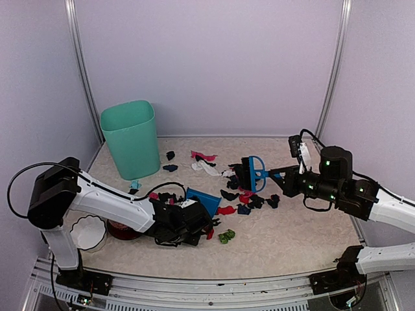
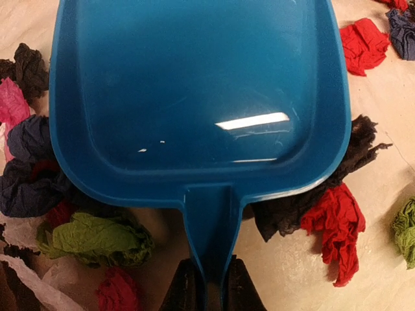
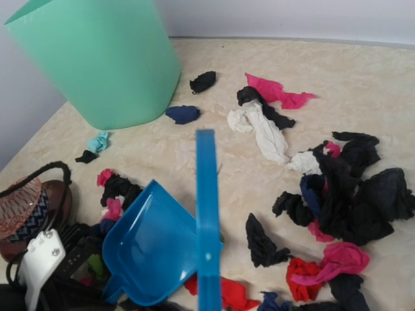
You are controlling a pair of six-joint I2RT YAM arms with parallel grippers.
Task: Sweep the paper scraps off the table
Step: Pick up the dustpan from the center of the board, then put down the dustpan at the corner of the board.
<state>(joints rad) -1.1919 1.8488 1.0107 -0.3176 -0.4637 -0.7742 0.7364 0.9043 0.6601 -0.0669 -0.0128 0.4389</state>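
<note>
Gripping the blue dustpan (image 2: 194, 97) by its handle, the left gripper (image 2: 211, 293) is clenched on it, with paper scraps (image 2: 334, 227) lying against the pan's edges on the table (image 2: 382, 116). The right gripper (image 1: 283, 176) is clamped on the blue hand brush (image 1: 257, 173), next to the main scrap pile mid-table. More scraps are scattered toward the green bin (image 1: 131, 139).

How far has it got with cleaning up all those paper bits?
Barely started. Done: nothing swept yet; the dustpan is empty. In hand: the left jaws grip the dustpan's handle, the right jaws hold the brush. Left: the paper scraps lie all over the table, still to be brushed in.
</note>
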